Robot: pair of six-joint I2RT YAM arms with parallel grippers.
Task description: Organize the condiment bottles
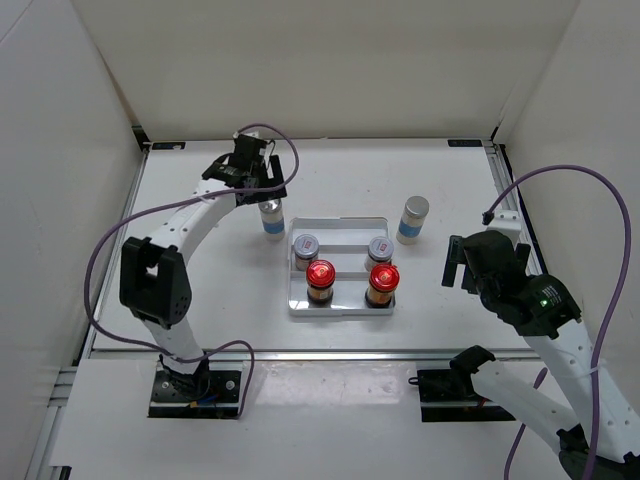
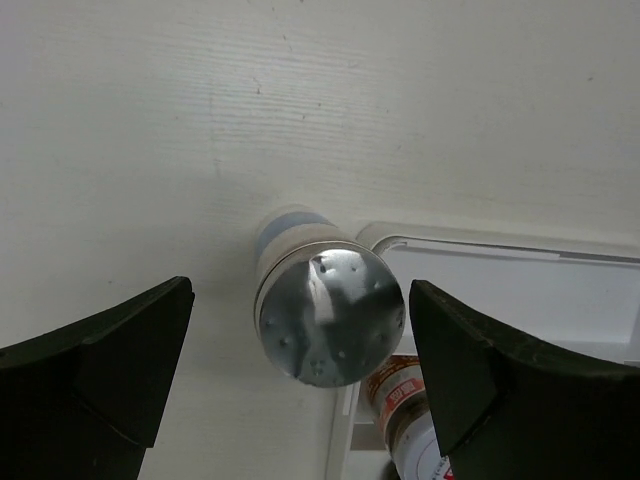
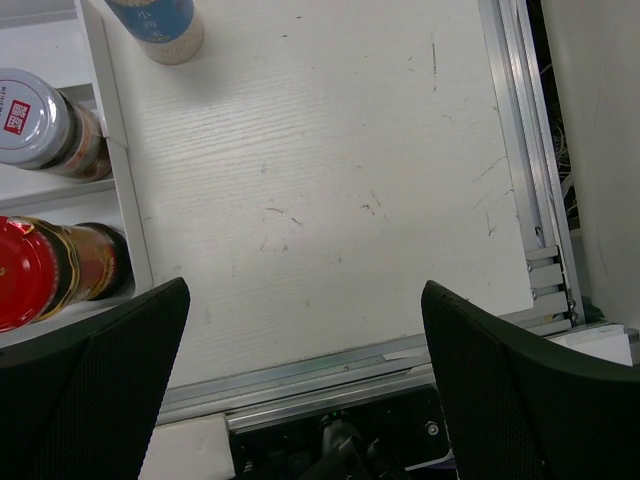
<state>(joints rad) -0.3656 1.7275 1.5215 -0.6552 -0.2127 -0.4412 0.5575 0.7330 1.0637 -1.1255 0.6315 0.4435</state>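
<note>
Silver cap (image 2: 328, 315) hides most of the bottle (image 2: 290, 235) inside the spread left gripper (image 2: 300, 300).

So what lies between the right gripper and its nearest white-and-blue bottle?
Only bare table between right gripper and white-and-blue bottle, clear in the right wrist view.

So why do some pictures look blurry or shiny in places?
Top external: even light, faint shadows, small glare on a red-capped bottle. Left wrist: the white-and-blue bottle has a mirror-bright cap; the dark jaws beside it look soft. Right wrist: table grain sharp, near jaws blurred.
</note>
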